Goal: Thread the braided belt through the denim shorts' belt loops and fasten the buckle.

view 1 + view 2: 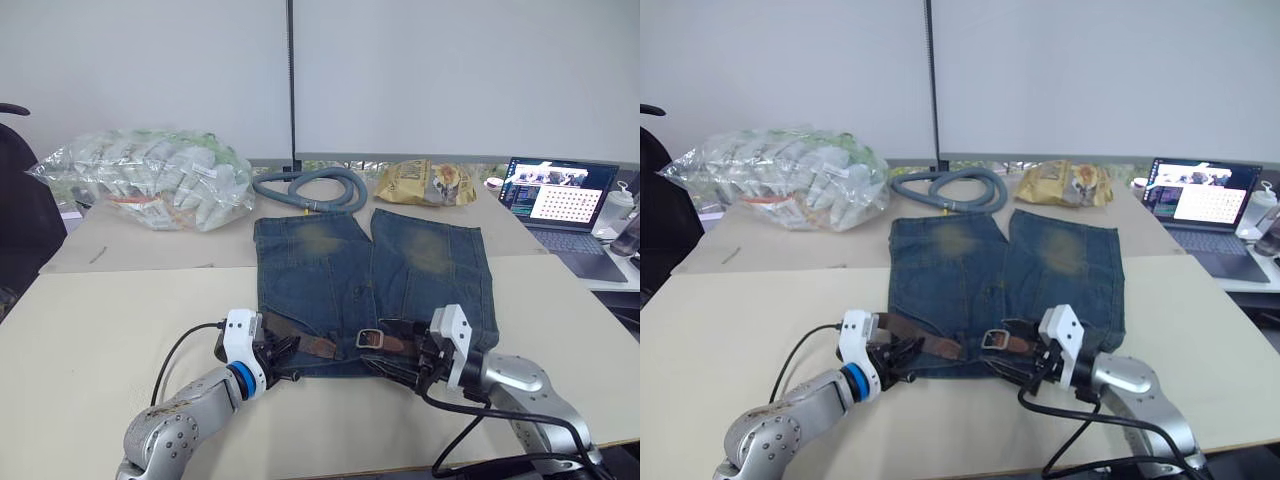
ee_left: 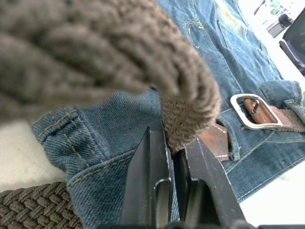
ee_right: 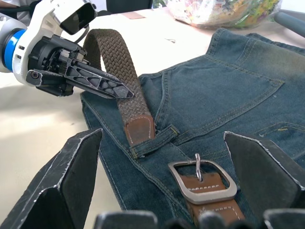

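The denim shorts (image 1: 370, 275) lie flat on the cream table (image 1: 110, 330), waistband toward me. The braided belt (image 3: 123, 81) runs along the waistband. Its brown leather tip (image 3: 139, 130) reaches a belt loop (image 3: 155, 142), beside the silvery buckle (image 3: 202, 179). My left gripper (image 1: 288, 347) is at the waistband's left end, shut on the braided strap (image 2: 188, 121), which arches up over the wrist. At the waistband's right part my right gripper (image 1: 402, 362) is open, with its fingers (image 3: 62, 186) spread either side of the buckle (image 1: 370, 338) and holding nothing.
Behind the shorts lie a grey corrugated hose (image 1: 310, 188), a clear bag of packets (image 1: 150, 180) at back left and a yellow snack bag (image 1: 425, 182). An open laptop (image 1: 560, 200) stands at the right. A black pole (image 1: 291, 80) rises at the back.
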`<action>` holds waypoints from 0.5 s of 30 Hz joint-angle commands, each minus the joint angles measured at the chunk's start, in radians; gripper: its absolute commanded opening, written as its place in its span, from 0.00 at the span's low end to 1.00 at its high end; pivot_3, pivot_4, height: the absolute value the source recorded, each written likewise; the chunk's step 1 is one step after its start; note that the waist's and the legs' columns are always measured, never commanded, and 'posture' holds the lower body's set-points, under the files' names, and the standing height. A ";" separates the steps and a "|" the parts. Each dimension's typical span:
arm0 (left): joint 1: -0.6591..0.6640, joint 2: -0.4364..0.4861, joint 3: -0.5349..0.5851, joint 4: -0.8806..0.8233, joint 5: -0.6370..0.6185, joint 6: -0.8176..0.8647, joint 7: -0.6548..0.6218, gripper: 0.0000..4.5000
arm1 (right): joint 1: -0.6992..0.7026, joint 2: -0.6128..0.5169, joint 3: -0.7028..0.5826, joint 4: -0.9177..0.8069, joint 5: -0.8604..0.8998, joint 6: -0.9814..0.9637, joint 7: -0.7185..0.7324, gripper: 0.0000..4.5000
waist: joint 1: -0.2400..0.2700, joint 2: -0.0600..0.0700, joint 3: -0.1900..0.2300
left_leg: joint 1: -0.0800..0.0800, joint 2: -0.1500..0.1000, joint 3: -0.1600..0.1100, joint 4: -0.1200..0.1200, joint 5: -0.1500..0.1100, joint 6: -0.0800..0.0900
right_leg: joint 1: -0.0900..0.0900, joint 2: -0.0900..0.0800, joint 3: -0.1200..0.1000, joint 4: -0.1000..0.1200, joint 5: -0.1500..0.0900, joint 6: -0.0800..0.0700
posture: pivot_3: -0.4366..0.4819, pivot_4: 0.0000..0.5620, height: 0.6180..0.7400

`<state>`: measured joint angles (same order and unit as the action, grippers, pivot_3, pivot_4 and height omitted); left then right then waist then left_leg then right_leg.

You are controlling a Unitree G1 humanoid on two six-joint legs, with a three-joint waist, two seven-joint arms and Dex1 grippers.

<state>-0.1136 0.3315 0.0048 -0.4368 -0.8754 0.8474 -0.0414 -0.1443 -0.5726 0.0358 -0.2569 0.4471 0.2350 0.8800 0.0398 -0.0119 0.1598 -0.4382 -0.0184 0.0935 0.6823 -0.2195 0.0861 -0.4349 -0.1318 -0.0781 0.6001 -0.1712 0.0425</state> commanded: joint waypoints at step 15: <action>-0.066 0.050 0.042 -0.073 0.054 0.122 0.017 0.00 | -0.007 0.019 -0.020 -0.037 0.006 -0.009 -0.007 0.99 | 0.000 0.000 0.000 | 0.000 0.000 0.000 0.000 0.000 0.000 | 0.000 0.000 0.000 0.001 0.000 0.000 | 0.48 0.27 1.00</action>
<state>-0.1639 0.3880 0.0394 -0.4721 -0.8256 0.9641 -0.0302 -0.1435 -0.5570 0.0324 -0.2672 0.4467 0.2352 0.8727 0.0397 -0.0120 0.1597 -0.4381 -0.0185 0.0936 0.6824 -0.2193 0.0866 -0.4350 -0.1318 -0.0779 0.6006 -0.1713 0.0425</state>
